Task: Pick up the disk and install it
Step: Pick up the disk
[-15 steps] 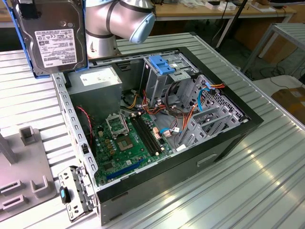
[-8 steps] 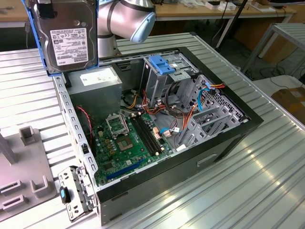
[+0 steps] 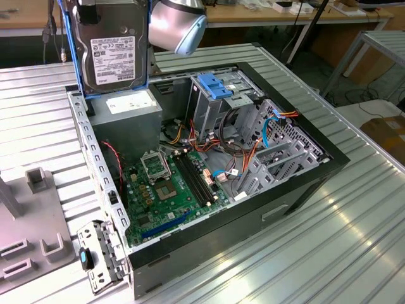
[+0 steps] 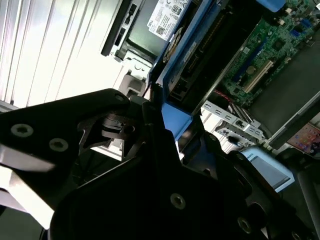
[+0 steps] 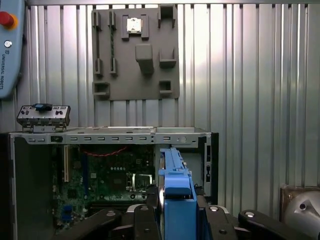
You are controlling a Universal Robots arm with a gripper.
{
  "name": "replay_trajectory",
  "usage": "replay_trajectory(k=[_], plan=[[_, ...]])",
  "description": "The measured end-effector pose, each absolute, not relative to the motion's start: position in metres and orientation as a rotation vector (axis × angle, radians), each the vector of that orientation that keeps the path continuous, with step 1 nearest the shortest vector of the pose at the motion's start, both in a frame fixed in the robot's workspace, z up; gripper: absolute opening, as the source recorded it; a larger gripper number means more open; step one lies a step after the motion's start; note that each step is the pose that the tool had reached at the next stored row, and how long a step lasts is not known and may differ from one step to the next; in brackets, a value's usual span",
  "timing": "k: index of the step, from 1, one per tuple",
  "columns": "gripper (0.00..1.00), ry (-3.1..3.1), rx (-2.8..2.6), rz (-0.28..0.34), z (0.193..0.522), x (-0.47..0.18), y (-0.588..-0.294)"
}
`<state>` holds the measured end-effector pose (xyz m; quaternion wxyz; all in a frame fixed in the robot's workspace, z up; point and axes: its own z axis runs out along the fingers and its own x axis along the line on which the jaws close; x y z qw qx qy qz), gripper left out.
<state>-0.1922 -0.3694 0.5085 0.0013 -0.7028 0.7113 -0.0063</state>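
The disk [image 3: 111, 47], grey-black with a white label and a blue rail frame, hangs upright in the air at the exterior view's upper left, above the grey power-supply box [image 3: 130, 107] of the open computer case [image 3: 335, 158]. In both wrist views my gripper [image 5: 177, 220] [image 4: 160, 117] is partly open around the disk's blue frame [image 5: 176, 192] [image 4: 175, 120], with black fingers [image 5: 142, 222] on either side of it. The grey drive cage with its blue latch [image 3: 218, 85] stands inside the case, to the exterior view's right of the disk.
A green motherboard [image 3: 171, 183] and loose cables lie in the case bottom. A grey fixture plate [image 5: 135, 50] [image 3: 25, 221] sits on the ribbed metal table. A metal bracket [image 3: 98, 256] hangs at the case's near corner. A pendant [image 5: 10, 45] lies beside the plate.
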Motion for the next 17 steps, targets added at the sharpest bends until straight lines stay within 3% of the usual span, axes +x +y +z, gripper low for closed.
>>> replay_trajectory(k=[2,7,17], plan=[[0.37,2.234,-2.205,-0.020,0.506,-0.188,-0.382],[0.37,2.234,-2.205,-0.020,0.502,-0.152,-0.384],[0.37,2.255,-2.183,-0.020,0.489,-0.142,-0.397]])
